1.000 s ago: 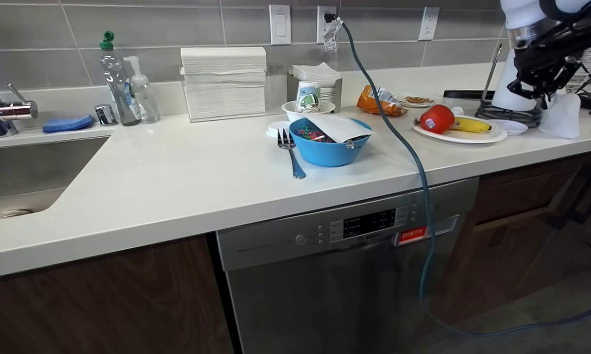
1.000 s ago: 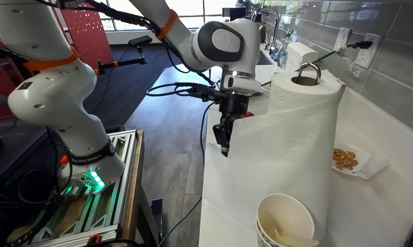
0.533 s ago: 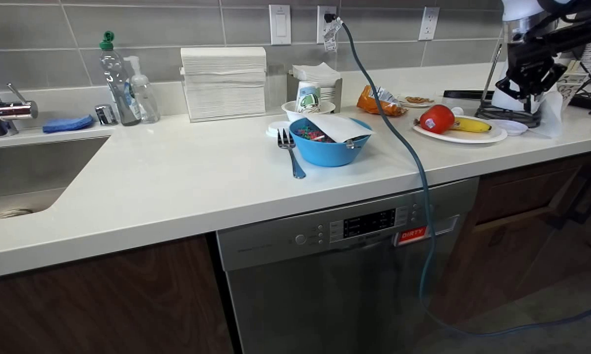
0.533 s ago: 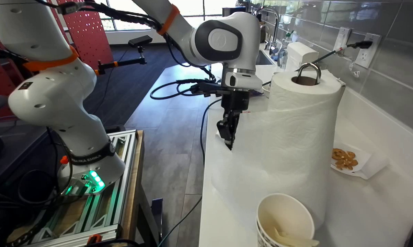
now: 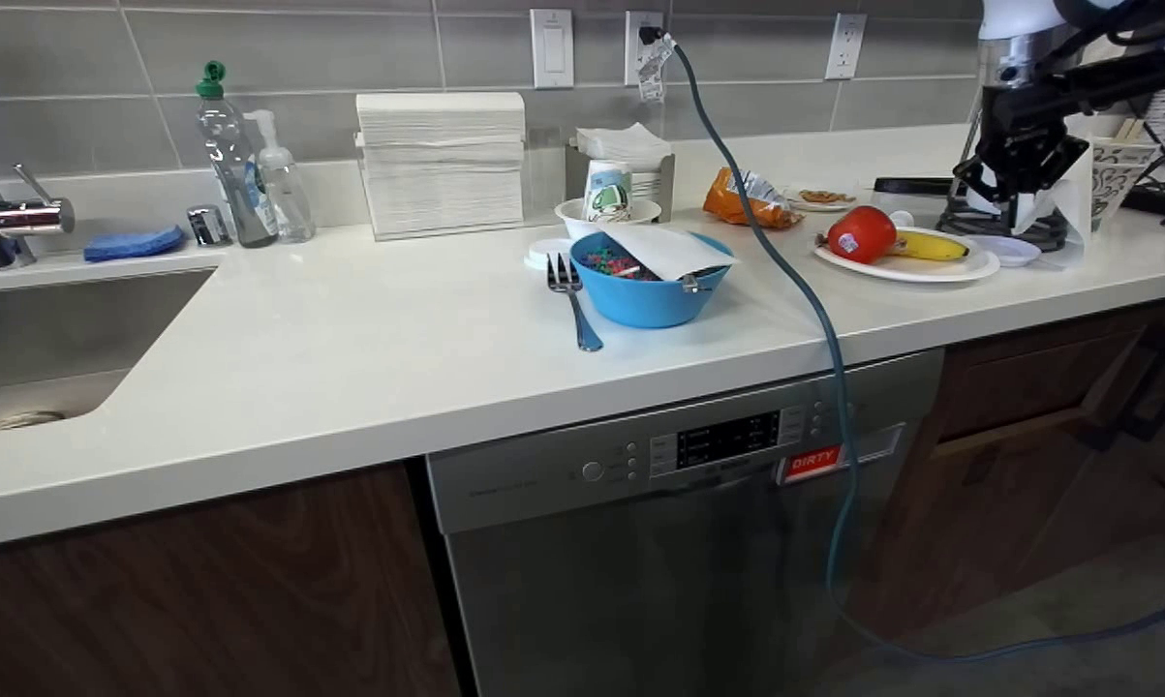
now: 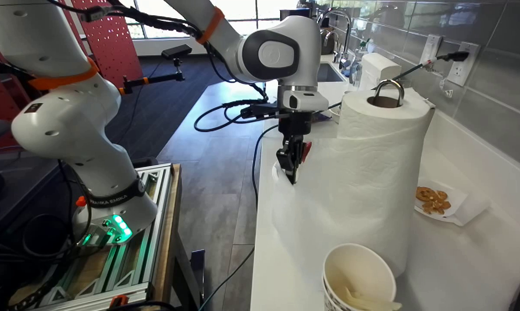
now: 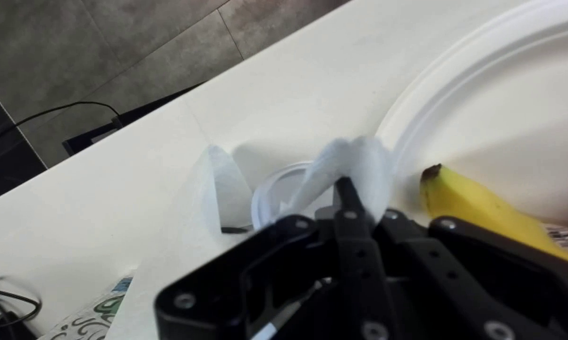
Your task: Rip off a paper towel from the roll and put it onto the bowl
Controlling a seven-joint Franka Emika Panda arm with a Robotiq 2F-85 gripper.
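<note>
White countertop point(image 5: 350, 329) throughout. Blue bowl point(image 5: 645, 305) shows only in exterior view. Roll point(image 6: 381, 181) bares top only in exterior view, paper towel point(image 6: 311, 198) stretching from it to gripper point(image 6: 292, 178). Wrist view reveals bunching where gripper clamps paper towel.

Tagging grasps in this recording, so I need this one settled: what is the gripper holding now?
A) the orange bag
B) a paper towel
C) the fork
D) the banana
B: in an exterior view the paper towel stretches from the roll to the gripper, and in the wrist view it is bunched around the fingers.
</note>
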